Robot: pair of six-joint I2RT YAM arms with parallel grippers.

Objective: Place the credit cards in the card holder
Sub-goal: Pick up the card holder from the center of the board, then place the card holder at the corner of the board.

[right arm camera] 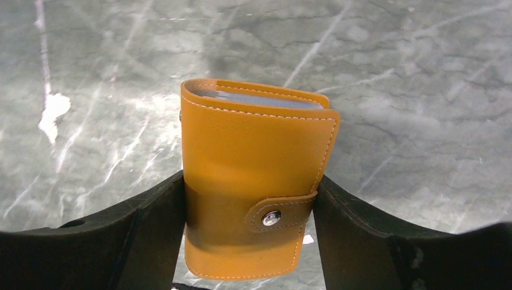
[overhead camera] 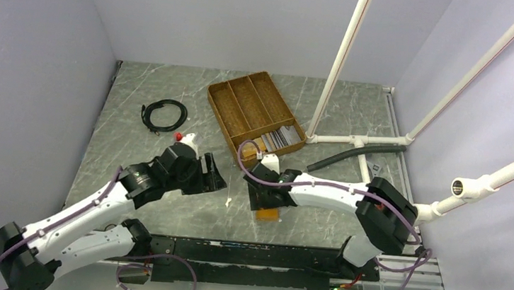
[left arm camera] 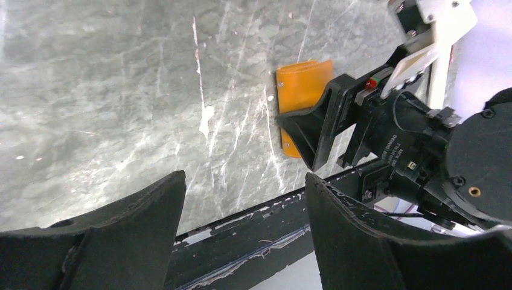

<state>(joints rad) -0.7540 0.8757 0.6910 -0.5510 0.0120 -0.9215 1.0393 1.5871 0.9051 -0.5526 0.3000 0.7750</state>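
Observation:
The card holder (right arm camera: 253, 157) is an orange-tan leather wallet, folded and snapped closed, with pale sleeve edges showing at its top. It lies on the marble table near the front rail (overhead camera: 267, 214) and also shows in the left wrist view (left arm camera: 302, 84). My right gripper (right arm camera: 250, 178) has its two fingers pressed against the wallet's two long sides (overhead camera: 263, 199). The credit cards (overhead camera: 280, 136), grey and dark, lie stacked in the near compartment of the wicker tray. My left gripper (left arm camera: 246, 178) is open and empty, left of the wallet (overhead camera: 214, 176).
The brown divided wicker tray (overhead camera: 220, 95) sits at the back centre. A coiled black cable (overhead camera: 164, 116) lies at the back left. A white pipe frame (overhead camera: 354, 137) and a grey hose (overhead camera: 352, 158) stand right of the tray. The black rail (overhead camera: 243, 254) runs along the near edge.

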